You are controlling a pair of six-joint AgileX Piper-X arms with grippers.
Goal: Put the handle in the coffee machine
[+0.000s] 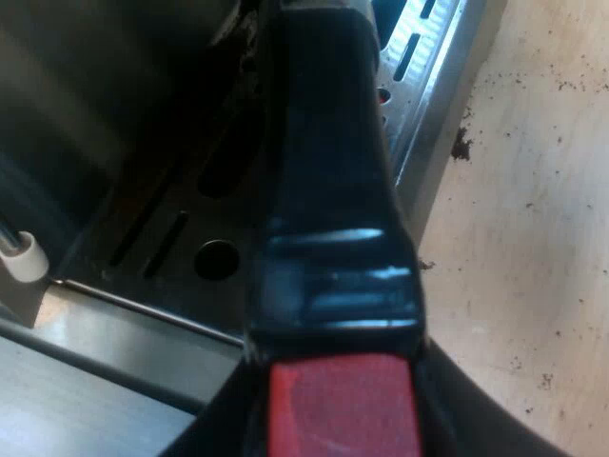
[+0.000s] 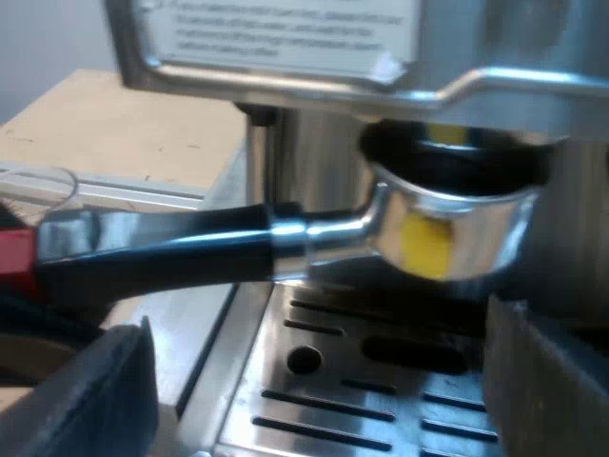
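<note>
The left gripper (image 1: 343, 424) is clenched on the holder's dark handle (image 1: 324, 190) just by its red end (image 1: 343, 405), above the slotted drip tray (image 1: 171, 228). The holder (image 2: 447, 228) has its metal cup right under the espresso machine's (image 2: 285, 38) brew head; whether it is locked in I cannot tell. The right gripper (image 2: 319, 386) hangs released, its 2 fingers wide apart. Coffee grounds (image 1: 461, 145) speckle the table (image 1: 533, 238).

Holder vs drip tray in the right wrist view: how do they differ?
The holder is up in the air, its handle roughly level; the drip tray lies flat beneath it. The holder is a round cup on a black handle; the drip tray is a slotted plate. Both are shiny metal.
</note>
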